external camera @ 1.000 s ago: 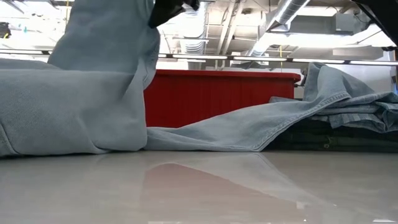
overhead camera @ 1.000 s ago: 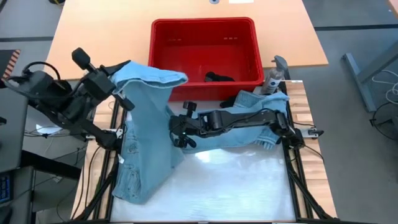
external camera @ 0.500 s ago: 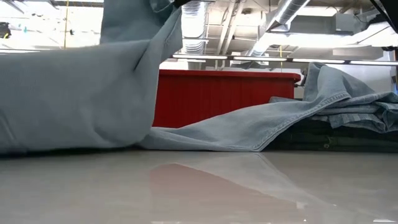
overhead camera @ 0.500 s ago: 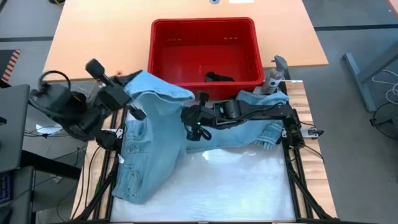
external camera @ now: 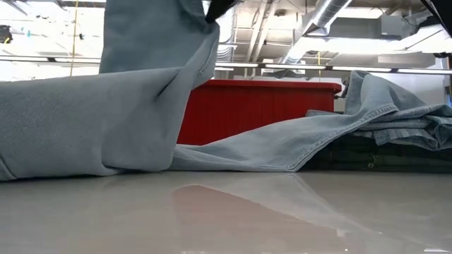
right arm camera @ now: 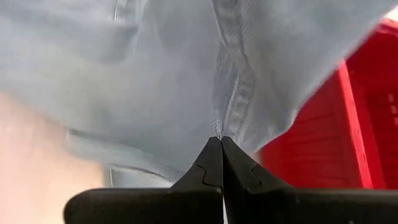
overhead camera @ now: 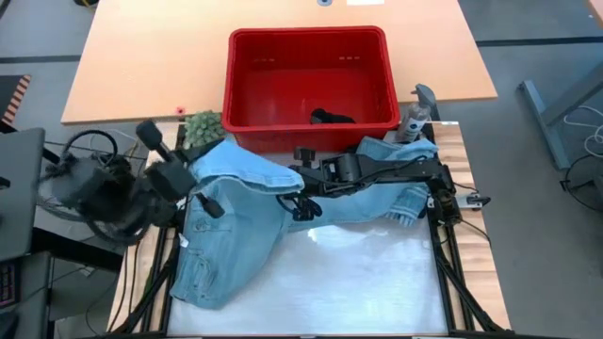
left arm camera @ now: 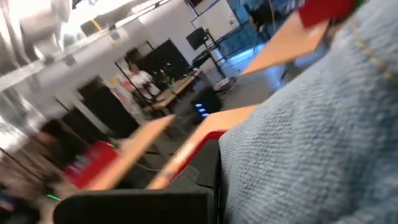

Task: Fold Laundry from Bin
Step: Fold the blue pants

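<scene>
A pair of light blue denim jeans [overhead camera: 236, 226] hangs between my two grippers, with the lower part lying on the white table mat. My left gripper [overhead camera: 195, 182] is shut on the jeans' upper left edge. My right gripper [overhead camera: 300, 196] is shut on the upper right edge, just in front of the red bin [overhead camera: 247, 89]. A black garment [overhead camera: 332, 117] lies inside the bin. More denim [external camera: 395, 116] is piled at the table's right on dark cloth. My left gripper is shut on the jeans' raised upper edge [left arm camera: 249, 155] at its left end, its fingers about level. The denim covers the place of contact. The cloth falls from there onto the table. My right gripper pinches a stitched seam [right arm camera: 229, 118] of the jeans between its two fingertips [right arm camera: 211, 155], slanting down from the table's right. The cloth hangs below the hold [external camera: 191, 63], lifted at that edge, with the rest spread on the table.
A small green plant [overhead camera: 201, 125] stands at the bin's near left corner. A grey object [overhead camera: 415, 118] sits at the bin's near right corner. The near right of the white mat [overhead camera: 377, 282] is bare.
My left gripper has moved toward the table's near edge, and my right gripper toward the right, both still shut on the jeans. The raised denim edge has come off the bin's front rim toward the near side, uncovering the plant. The jeans' lower part has stayed on the table.
</scene>
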You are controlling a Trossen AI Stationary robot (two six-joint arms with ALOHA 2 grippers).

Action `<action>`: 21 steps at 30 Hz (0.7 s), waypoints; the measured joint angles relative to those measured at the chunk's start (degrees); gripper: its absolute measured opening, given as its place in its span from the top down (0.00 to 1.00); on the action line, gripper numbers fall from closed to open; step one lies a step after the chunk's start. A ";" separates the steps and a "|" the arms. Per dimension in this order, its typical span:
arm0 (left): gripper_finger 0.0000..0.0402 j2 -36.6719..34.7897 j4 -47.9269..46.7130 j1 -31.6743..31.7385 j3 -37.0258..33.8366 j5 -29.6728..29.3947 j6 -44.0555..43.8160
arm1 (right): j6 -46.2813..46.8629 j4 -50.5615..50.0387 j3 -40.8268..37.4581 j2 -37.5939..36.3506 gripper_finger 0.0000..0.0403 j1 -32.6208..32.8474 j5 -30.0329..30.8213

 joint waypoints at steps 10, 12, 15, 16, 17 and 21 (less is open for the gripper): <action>1.00 0.56 11.51 -5.41 0.94 -2.51 -19.58 | -7.68 -1.67 0.07 -2.83 0.96 -3.35 -3.20; 1.00 0.56 11.53 -6.64 0.94 -2.50 -24.99 | -8.04 -1.62 0.07 -3.62 0.96 -4.26 -5.37; 1.00 0.58 11.44 -8.26 0.94 -2.34 -34.26 | -10.65 -1.57 0.07 -4.67 0.96 -5.21 -9.64; 1.00 0.58 11.41 -8.87 0.94 -2.31 -37.42 | -11.88 -1.47 0.07 -4.89 0.96 -5.41 -10.95; 1.00 0.62 11.22 -9.49 0.94 -2.34 -40.42 | -13.28 -1.56 0.07 -5.18 0.96 -5.55 -12.77; 1.00 1.50 11.11 -11.17 0.76 -2.20 -49.87 | -16.55 -1.85 0.07 -5.53 0.96 -5.86 -20.54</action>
